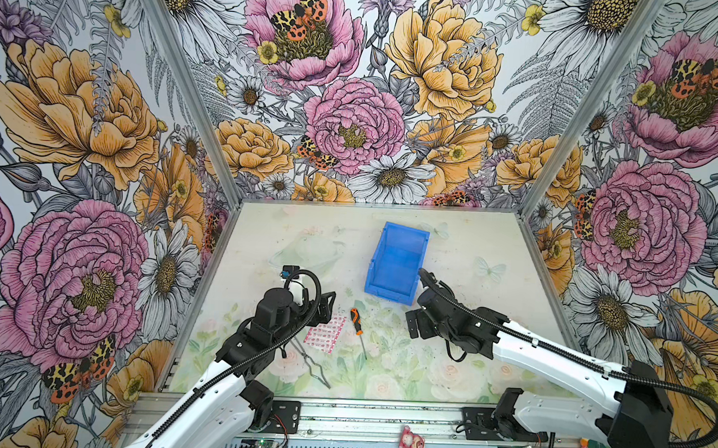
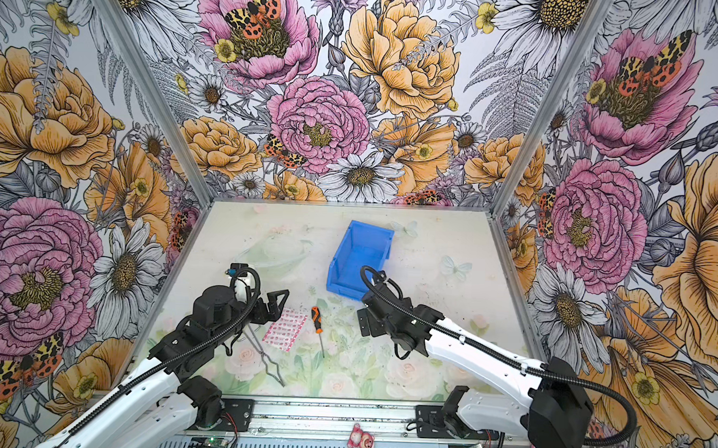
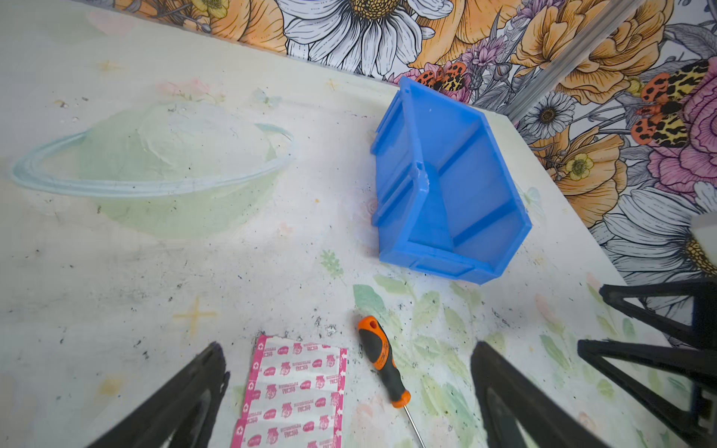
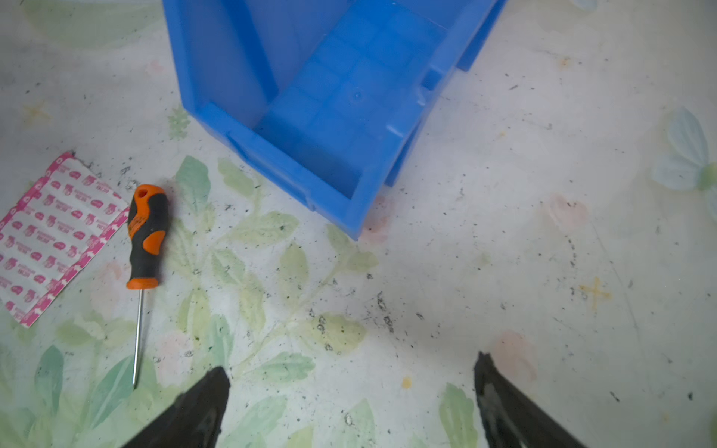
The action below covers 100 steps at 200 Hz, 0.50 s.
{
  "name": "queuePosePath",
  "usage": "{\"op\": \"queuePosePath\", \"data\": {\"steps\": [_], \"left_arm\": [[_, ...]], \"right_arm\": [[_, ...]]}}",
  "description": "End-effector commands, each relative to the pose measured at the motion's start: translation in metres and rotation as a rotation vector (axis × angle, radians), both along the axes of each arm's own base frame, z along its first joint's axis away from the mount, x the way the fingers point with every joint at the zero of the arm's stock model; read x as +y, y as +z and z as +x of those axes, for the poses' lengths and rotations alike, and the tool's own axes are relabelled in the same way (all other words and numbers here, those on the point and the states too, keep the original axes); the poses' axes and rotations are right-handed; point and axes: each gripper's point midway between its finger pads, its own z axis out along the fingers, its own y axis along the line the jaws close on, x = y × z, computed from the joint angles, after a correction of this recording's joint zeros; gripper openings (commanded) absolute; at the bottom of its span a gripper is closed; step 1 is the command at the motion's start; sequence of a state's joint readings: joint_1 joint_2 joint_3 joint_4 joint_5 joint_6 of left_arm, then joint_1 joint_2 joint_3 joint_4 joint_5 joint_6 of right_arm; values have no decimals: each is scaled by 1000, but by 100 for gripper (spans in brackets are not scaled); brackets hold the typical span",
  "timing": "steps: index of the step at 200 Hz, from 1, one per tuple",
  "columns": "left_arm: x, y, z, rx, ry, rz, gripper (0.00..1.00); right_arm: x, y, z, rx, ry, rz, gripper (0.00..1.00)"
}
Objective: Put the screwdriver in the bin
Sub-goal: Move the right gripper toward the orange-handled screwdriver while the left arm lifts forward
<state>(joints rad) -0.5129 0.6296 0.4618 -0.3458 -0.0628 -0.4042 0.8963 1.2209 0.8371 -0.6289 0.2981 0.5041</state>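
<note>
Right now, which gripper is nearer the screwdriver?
Left. The left gripper hangs just beside the screwdriver, whose handle shows between its open jaws. The right gripper, also open, is farther off on the opposite side, by the bin.

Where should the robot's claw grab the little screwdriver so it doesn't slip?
The fat orange-and-black handle of the screwdriver, coming straight down from above, probably. It lies flat on the table, so nothing fits underneath, and the shaft is too thin to pinch well. Close across the handle's width.
</note>
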Motion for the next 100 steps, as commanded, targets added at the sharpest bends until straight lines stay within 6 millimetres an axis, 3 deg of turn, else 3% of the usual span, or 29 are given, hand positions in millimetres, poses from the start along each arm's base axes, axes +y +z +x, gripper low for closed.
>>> {"op": "queuePosePath", "data": {"steps": [1,40,100], "left_arm": [[13,-19,-12,70,71,13,99],[26,-25,-18,89,138,40,99],[36,-20,-17,96,188,62,99]], "right_arm": [[28,10,-1,-24,148,-43,100],[69,23,1,-17,218,0,100],[113,-4,2,62,299,-2,99]]}}
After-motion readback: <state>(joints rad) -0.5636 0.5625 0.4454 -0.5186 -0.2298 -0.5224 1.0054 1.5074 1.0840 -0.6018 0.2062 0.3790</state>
